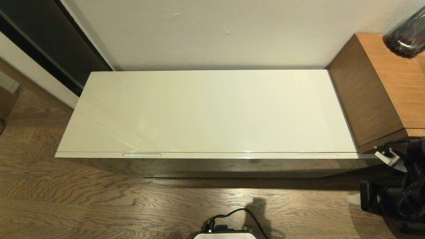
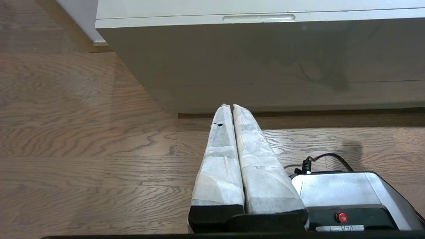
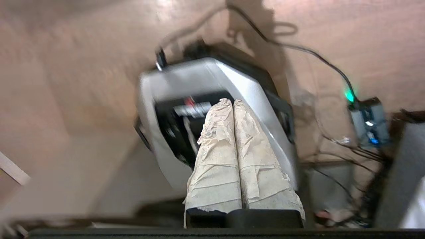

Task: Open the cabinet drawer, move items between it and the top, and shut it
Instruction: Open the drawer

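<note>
Stretching across the middle of the head view, the top (image 1: pixel 206 109) of the low cabinet lies glossy and cream against a pale wall, with the cabinet drawer (image 1: pixel 212 155) shut flush beneath its front edge, two slim recessed handle strips showing at lower left and lower right of that edge. None of the items can be seen. A brown wooden unit (image 1: pixel 382 89) stands at upper right, a dark glass vase (image 1: pixel 407 35) on it. The right arm (image 1: pixel 395 186) shows at the lower right edge. In its wrist view, the left gripper (image 2: pixel 232 106), fingers pressed together, points over wood floor (image 2: pixel 83 132) toward the cabinet's front. The right gripper (image 3: pixel 232 101), fingers also together and holding nothing, hangs over the robot's grey base (image 3: pixel 212 86).
</note>
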Controlling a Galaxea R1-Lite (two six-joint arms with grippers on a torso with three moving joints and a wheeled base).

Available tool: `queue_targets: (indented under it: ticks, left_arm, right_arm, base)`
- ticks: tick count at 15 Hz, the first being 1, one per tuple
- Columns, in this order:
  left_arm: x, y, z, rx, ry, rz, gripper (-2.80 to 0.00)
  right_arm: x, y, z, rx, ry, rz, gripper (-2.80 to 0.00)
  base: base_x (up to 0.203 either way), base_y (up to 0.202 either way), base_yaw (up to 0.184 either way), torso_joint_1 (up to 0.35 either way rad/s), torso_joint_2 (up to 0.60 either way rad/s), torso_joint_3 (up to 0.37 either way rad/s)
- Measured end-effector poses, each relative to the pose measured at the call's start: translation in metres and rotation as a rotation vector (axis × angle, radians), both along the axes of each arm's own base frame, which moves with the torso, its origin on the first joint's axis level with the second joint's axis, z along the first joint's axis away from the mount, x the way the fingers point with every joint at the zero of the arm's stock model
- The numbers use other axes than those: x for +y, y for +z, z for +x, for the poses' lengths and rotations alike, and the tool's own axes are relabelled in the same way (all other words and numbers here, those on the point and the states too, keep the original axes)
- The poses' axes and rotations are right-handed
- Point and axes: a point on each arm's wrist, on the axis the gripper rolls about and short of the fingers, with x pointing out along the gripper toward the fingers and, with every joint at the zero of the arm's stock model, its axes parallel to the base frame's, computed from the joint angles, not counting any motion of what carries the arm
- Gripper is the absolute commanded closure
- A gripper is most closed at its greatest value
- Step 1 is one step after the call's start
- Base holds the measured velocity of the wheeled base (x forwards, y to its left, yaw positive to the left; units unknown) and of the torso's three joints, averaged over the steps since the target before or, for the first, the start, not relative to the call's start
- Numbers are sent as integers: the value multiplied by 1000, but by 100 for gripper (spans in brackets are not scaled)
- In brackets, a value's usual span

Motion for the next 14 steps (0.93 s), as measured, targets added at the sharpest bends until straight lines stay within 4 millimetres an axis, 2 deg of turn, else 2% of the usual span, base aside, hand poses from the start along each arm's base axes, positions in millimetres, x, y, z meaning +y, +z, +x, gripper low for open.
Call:
queue_targets:
  ticks: [2, 4, 6, 9, 14]
  left_arm:
    - [0, 0, 0, 0, 1, 0, 0]
    - [0, 0, 0, 0, 0, 0, 0]
    - [0, 0, 0, 0, 0, 0, 0]
    - [0, 0, 0, 0, 1, 0, 0]
    - [0, 0, 0, -1, 0, 0, 0]
  right_arm:
    - [8, 7, 34, -19, -45, 9, 0]
    - [17, 5, 76, -33, -101, 2, 0]
    - [25, 2, 109, -53, -148, 6, 0]
    - [28, -6, 129, -36, -172, 10, 0]
    - [27, -13, 135, -18, -179, 3, 0]
  base:
    - [0, 0, 0, 0, 0, 0]
    - [0, 0, 0, 0, 0, 0]
    - [0, 0, 0, 0, 0, 0]
    - [0, 0, 0, 0, 0, 0]
    - [0, 0, 0, 0, 0, 0]
